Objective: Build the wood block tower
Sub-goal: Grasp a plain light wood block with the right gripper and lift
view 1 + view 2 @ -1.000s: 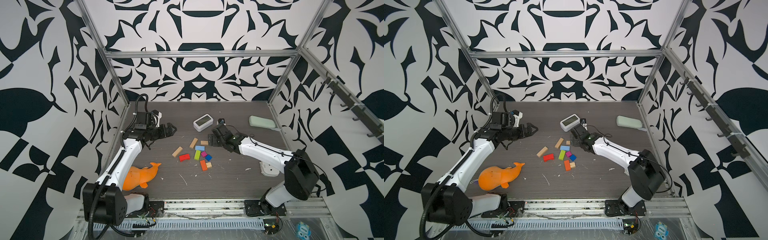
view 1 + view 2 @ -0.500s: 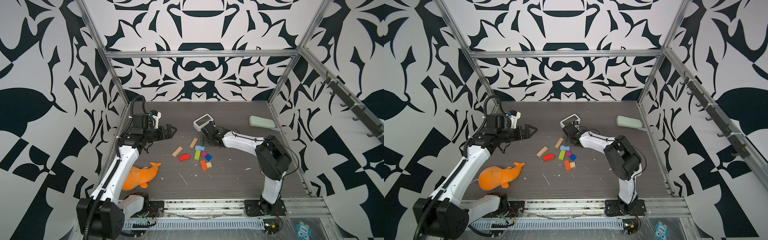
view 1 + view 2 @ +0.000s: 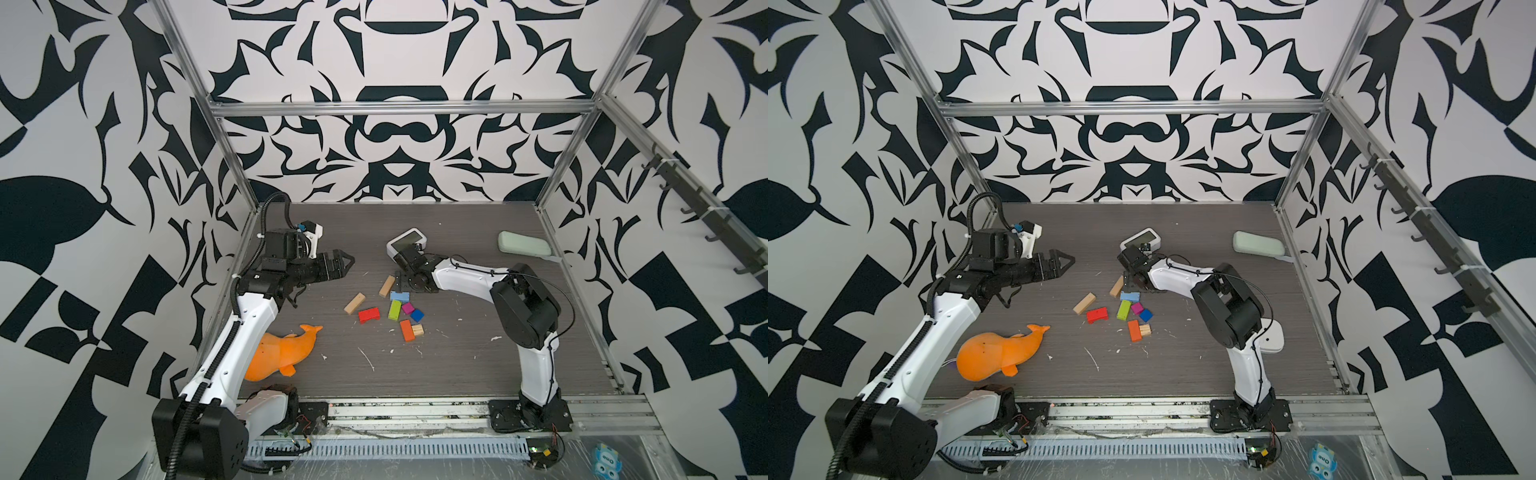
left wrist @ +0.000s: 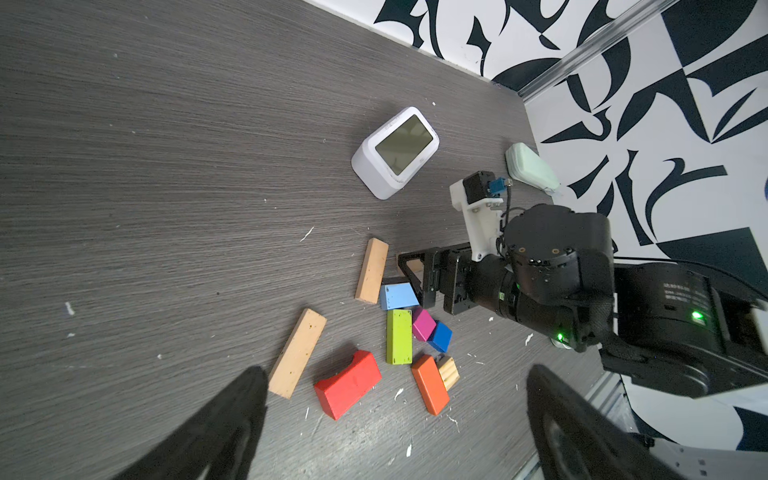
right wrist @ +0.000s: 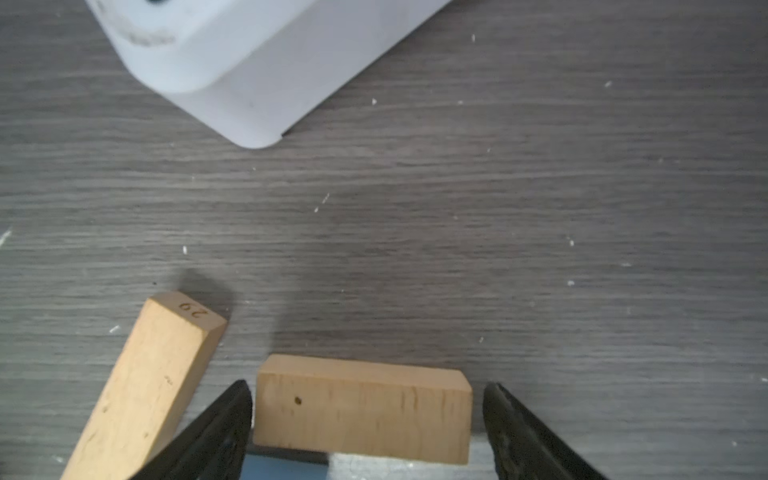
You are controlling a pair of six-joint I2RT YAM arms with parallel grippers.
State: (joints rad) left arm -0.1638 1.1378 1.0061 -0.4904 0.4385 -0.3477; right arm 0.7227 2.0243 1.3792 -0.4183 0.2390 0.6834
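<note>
Ten or so wood blocks (image 3: 395, 309) lie loose in the middle of the bench (image 3: 457, 374) with nothing stacked yet, so I reckon this is the first pick of the build. My right fingers (image 5: 216, 436) stand open around a short tan block (image 5: 361, 409), one at each end. There's a sliver of daylight on both sides, and nothing gripped.

The block lies flat, just beside a light blue block (image 4: 398, 296) and near a long tan bar (image 5: 145, 382), with the white clock (image 5: 232, 62) beyond. To do this well I want it centred so both fingers meet it together. The gap looks tighter on the bar's side, so a lopsided squeeze could skid it. I'd sit low enough to catch the flat end faces, squeeze gently, then lift straight up, clear of the bar and the blue block.

My left fingers (image 4: 216, 428) are spread wide and empty, hovering well apart from the pile. They're fine there, out of the way.
</note>
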